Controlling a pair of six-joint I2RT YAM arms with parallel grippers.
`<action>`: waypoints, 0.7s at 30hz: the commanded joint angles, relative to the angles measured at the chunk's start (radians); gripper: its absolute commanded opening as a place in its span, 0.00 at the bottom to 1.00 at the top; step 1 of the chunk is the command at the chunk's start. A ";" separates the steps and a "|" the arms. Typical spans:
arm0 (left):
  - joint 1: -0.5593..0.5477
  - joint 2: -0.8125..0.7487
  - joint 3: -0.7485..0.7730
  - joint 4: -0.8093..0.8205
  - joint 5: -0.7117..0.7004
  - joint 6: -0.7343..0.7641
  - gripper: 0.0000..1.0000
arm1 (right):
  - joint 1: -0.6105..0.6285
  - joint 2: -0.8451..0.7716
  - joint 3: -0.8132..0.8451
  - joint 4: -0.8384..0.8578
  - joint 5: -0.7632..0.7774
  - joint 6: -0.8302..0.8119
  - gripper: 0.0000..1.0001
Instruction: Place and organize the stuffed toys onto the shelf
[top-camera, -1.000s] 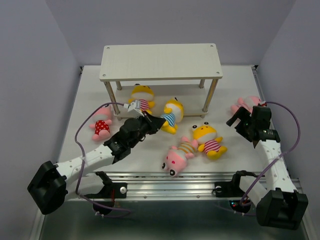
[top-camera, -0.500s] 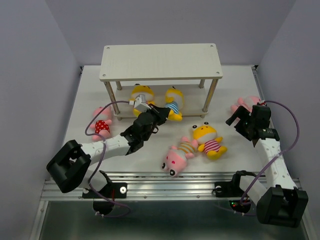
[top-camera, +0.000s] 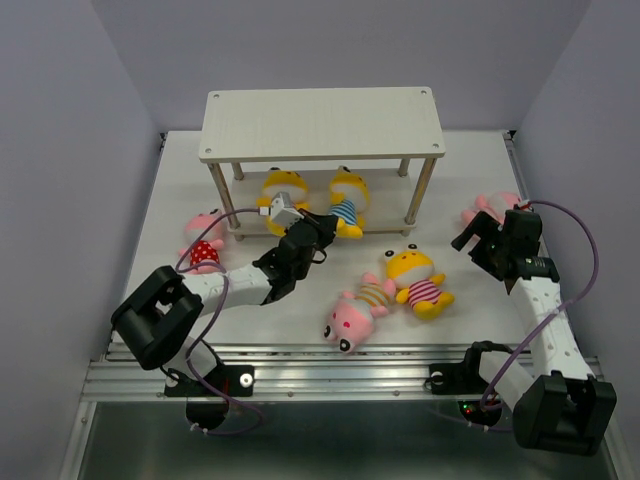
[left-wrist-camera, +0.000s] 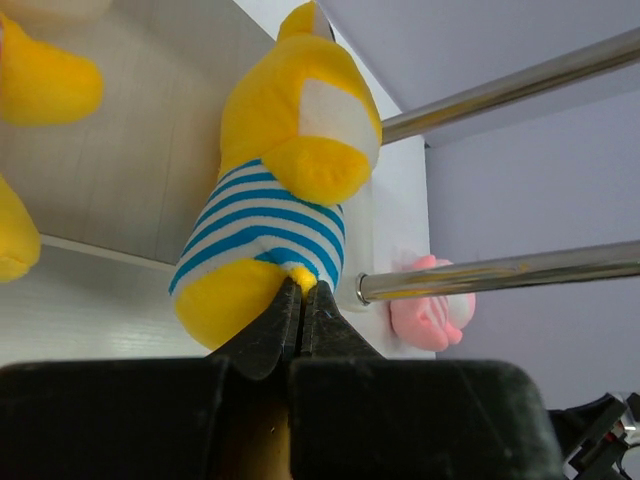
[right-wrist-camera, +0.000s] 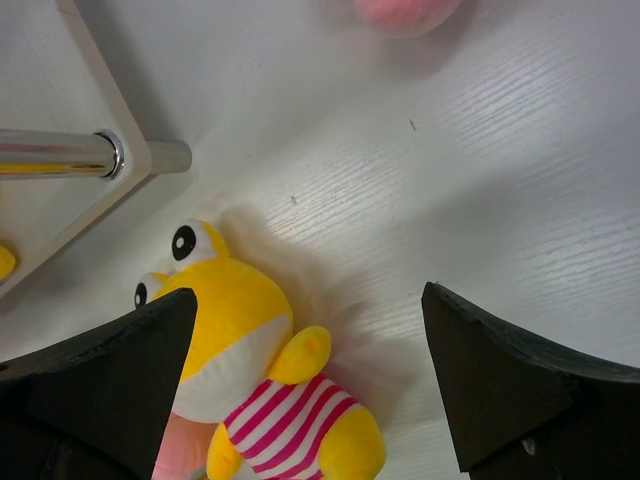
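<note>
The shelf stands at the back. A yellow toy lies on its lower board. Beside it lies a yellow toy in a blue-striped shirt, partly on that board. My left gripper is shut on the lower end of this toy; the jaws pinch a bit of yellow plush. My right gripper is open and empty, above the table near a yellow toy in a pink-striped shirt, which also shows in the top view.
A pink toy in a red-dotted shirt lies left of the shelf. A pink toy in a striped shirt lies at the front middle. Another pink toy lies at the far right, behind my right gripper. A shelf leg runs close to my left gripper.
My left arm has reached toward the shelf, carrying the blue-striped yellow toy from the shelf's front edge farther onto the lower board. The right arm has barely moved.
</note>
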 joint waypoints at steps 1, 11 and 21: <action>-0.002 0.004 0.049 -0.001 -0.091 -0.037 0.00 | 0.009 -0.027 0.032 0.057 0.002 -0.019 1.00; -0.002 0.009 0.039 -0.042 -0.197 -0.030 0.00 | 0.009 -0.019 0.027 0.063 -0.001 -0.029 1.00; 0.006 0.052 0.060 -0.073 -0.186 -0.048 0.00 | 0.009 -0.021 0.023 0.071 -0.006 -0.035 1.00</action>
